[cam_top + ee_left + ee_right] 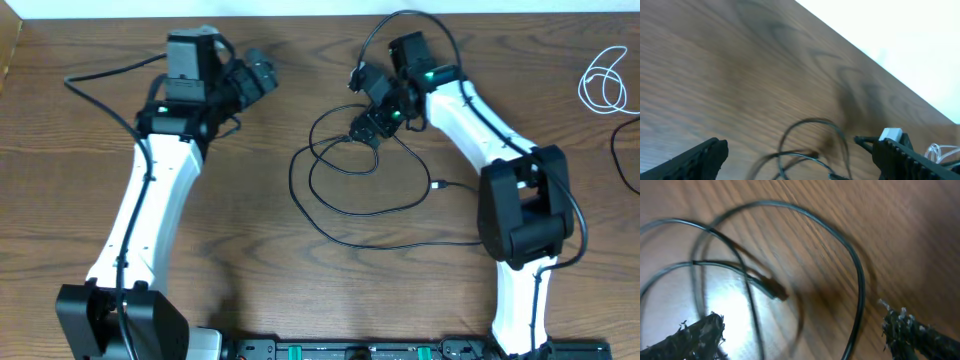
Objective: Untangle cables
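The black cable lies in loose overlapping loops on the wooden table, with one plug end at their right side. Far off at the right edge the white cable is coiled by itself, apart from the black one. My right gripper hangs open just over the top of the black loops. In the right wrist view a strand and a plug tip lie between its fingers. My left gripper is open and empty, left of the loops. Its wrist view shows the black cable ahead and the white cable.
The left arm runs up the table's left side and the right arm up the right side, with its own thicker black wire arching above the wrist. Another dark cord curves in at the right edge.
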Available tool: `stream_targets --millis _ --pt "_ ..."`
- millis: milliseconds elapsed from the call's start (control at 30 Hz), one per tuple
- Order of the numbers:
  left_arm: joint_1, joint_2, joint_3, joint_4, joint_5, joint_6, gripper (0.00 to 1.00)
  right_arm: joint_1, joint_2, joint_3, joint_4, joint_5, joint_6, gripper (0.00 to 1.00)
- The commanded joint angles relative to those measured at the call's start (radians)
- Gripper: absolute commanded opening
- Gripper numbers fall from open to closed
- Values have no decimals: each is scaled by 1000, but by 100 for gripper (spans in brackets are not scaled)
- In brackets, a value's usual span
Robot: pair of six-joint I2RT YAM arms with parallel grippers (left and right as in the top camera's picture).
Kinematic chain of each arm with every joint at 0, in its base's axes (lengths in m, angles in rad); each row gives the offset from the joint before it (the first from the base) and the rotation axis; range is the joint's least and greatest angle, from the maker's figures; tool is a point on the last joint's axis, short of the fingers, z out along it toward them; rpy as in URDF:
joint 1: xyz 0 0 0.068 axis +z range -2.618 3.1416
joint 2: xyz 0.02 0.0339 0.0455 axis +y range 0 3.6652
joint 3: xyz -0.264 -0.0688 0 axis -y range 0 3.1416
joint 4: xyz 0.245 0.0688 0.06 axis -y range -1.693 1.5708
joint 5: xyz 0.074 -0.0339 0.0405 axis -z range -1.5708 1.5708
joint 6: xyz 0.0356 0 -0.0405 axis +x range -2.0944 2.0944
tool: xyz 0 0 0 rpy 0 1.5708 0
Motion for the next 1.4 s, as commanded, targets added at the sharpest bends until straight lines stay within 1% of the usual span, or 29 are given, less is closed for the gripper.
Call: stream_targets --millis 0,100,233,333,400,467,500,633,700,867,933,1067,1233,1367 --pt "17 0 11 -19 -6 58 97 0 55 0 11 97 31 99" --pt "17 0 11 -28 -6 73 97 -1 75 0 6 101 39 99" --pt "14 2 7 -28 -6 75 97 5 90 0 -2 5 -32 99" --pt "14 5 5 -36 -6 75 97 23 92 0 -17 -5 -36 91" --pt "14 9 5 -40 -6 75 97 33 92 0 -29 -5 -36 84" --pt "14 13 5 -40 -6 75 97 47 92 -4 -48 -3 -32 73" --pt "14 14 5 -40 -6 75 97 52 92 -5 -56 5 -31 65" --pt "14 18 5 -39 -6 75 97 57 91 -4 -55 79 60 16" --pt "14 19 5 -39 -6 75 97 54 81 0 -51 102 105 1" --pt "14 24 5 -39 -6 75 97 16 0 28 -60 167 234 1" --pt "14 29 5 -39 -6 75 97 -15 -56 35 -60 219 304 1" --pt "14 37 5 -39 -6 75 97 -89 -185 36 -87 345 377 1" --pt "14 48 5 -38 -6 75 97 -194 -333 36 -209 549 443 1" --pt "14 51 5 -37 -6 75 97 -282 -414 36 -337 566 518 1"
